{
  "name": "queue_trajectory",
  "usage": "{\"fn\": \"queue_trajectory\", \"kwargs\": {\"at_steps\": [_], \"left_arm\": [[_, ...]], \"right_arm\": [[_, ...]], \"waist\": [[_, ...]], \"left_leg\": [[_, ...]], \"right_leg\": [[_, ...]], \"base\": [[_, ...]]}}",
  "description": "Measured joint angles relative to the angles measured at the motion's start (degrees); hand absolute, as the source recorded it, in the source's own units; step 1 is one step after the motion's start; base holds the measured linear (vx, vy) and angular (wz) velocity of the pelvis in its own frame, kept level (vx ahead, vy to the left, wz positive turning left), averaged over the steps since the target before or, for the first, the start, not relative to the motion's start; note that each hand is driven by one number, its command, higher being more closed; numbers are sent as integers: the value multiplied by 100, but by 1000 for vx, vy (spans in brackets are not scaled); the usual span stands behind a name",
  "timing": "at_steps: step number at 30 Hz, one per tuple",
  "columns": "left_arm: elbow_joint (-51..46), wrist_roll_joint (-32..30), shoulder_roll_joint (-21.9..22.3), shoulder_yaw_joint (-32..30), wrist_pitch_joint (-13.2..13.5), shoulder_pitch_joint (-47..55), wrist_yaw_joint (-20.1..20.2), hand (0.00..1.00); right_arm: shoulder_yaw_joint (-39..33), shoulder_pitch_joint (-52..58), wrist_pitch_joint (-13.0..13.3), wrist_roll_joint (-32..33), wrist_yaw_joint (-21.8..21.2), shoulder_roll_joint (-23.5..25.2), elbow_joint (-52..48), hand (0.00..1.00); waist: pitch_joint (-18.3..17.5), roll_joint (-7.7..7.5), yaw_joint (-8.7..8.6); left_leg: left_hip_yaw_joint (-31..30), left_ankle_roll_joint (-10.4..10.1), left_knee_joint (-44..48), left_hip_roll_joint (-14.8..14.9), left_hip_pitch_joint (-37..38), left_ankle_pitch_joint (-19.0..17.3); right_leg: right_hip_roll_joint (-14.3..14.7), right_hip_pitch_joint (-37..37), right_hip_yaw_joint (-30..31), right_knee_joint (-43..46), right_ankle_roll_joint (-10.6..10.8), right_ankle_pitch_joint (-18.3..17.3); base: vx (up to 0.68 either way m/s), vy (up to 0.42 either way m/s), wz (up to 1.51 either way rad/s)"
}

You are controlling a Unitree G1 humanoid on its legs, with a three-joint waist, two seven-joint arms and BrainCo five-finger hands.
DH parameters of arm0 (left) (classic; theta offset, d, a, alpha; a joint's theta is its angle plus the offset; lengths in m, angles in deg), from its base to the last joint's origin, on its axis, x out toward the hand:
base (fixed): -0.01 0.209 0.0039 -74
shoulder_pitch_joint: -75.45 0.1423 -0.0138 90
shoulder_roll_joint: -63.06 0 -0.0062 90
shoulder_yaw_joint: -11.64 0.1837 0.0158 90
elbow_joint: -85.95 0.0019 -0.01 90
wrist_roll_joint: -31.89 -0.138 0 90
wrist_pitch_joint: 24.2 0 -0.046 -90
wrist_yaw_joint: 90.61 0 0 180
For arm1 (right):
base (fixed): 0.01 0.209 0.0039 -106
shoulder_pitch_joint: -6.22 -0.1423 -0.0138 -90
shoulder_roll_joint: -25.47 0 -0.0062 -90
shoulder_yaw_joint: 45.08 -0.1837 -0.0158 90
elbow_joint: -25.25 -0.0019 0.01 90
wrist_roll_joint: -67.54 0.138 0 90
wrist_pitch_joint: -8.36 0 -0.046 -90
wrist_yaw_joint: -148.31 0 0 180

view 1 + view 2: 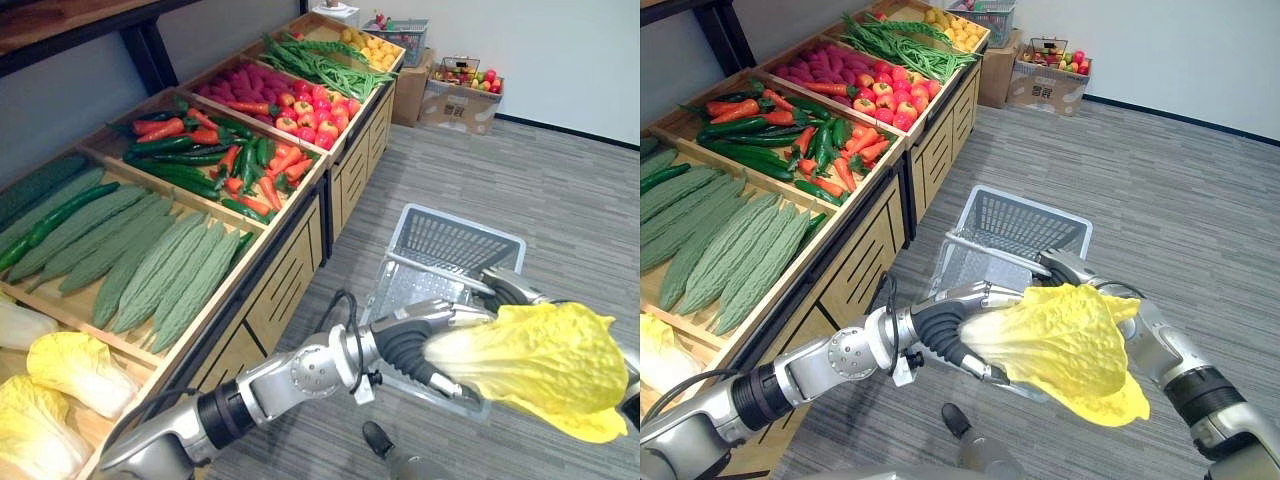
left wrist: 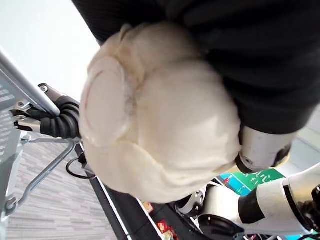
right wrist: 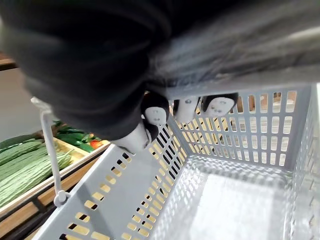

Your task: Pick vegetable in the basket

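Observation:
A yellow-leafed napa cabbage [image 1: 545, 365] with a white base [image 2: 155, 125] hangs in the air, just in front of the grey plastic basket [image 1: 450, 245]. My left hand [image 1: 945, 338] reaches across from the lower left and is shut on the cabbage's white base. My right hand [image 1: 1065, 268] is curled round the basket's handle and holds the basket off the floor; its fingertips [image 3: 157, 115] show against the handle bar. The basket's inside [image 3: 225, 200] is bare in the right wrist view.
A long wooden produce stand [image 1: 280, 270] runs along the left, holding bitter gourds [image 1: 150, 265], peppers and carrots [image 1: 225, 160], tomatoes [image 1: 315, 110] and more cabbages [image 1: 70, 370]. Cardboard boxes with fruit [image 1: 462, 95] stand at the far wall. Grey floor [image 1: 560, 190] lies to the right.

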Motion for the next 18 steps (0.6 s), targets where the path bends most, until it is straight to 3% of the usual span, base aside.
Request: {"fn": "queue_trajectory", "kwargs": {"at_steps": [8,15,18], "left_arm": [[1104,-893,-39,192,72,-113,113,100],[1705,-1506,-31,365,87,-181,120,100],[2031,-1730,-13,368,84,-257,119,100]], "right_arm": [[390,-361,110,254,-224,-261,-218,100],[724,-575,217,335,-406,-434,-536,100],[834,-668,227,680,-491,-459,-671,100]], "waist": [[-12,136,-182],[-10,144,-363],[-7,148,-434]], "left_leg": [[269,13,-29,-34,113,11],[406,14,-39,-35,183,14],[451,12,-43,-35,207,15]], "right_leg": [[70,-69,156,17,3,1],[119,-81,227,28,3,1],[140,-90,254,39,2,0]], "base": [[-6,24,-13],[-2,37,-9],[0,18,-6]]}}
